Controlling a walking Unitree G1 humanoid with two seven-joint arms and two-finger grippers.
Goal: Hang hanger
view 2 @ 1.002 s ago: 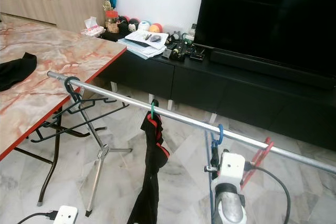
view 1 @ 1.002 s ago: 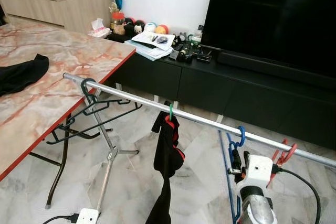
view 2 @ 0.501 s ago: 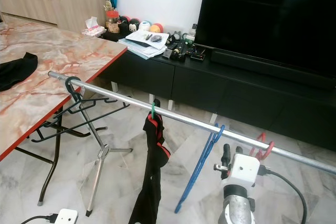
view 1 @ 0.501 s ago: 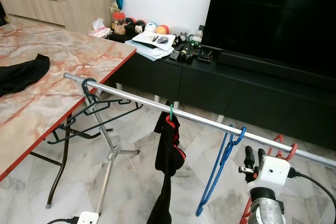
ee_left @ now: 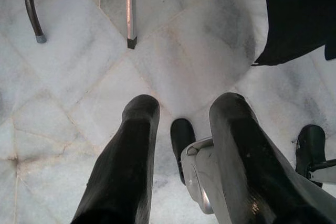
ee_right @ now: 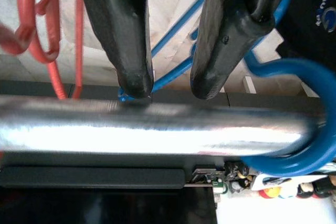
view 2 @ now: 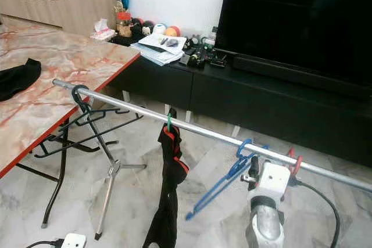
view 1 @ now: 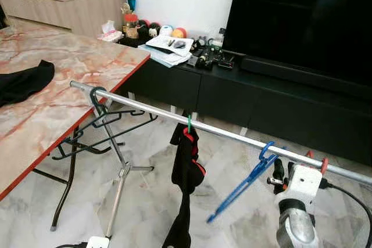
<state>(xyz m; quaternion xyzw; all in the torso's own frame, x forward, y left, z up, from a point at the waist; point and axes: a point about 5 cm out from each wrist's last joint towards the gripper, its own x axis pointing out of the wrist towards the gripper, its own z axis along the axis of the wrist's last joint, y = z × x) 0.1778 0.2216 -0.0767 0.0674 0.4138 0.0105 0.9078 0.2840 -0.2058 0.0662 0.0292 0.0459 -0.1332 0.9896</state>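
Hanging by its hook over the silver rail [view 1: 174, 117], the blue hanger [view 1: 247, 181] was already on the bar, with its body swung out sideways toward the black garment [view 1: 185, 184] and not yet at rest. Its hook curled round the rail just beside the right gripper [ee_right: 170, 90], and in the right wrist view the blue curve clearly wrapped the metal tube. The two black fingers [ee_right: 123, 35] of this gripper stood a little apart with their tips close under the rail, and between them was only a narrow gap with blue wire behind it; they held nothing. A red hanger [ee_right: 47, 30] hung on the same rail on the other side of the gripper, near it but not touching.

The step in hand was, in my judgement, the move in toward the rail and the blue hanger. To do it well, the gripper should go in straight and slowly, without catching the blue wire or pushing the red hanger, so the hook does not slide off.

The left gripper [ee_left: 181, 129] hung idle above the marble floor [ee_left: 63, 66], its fingers parted and empty.
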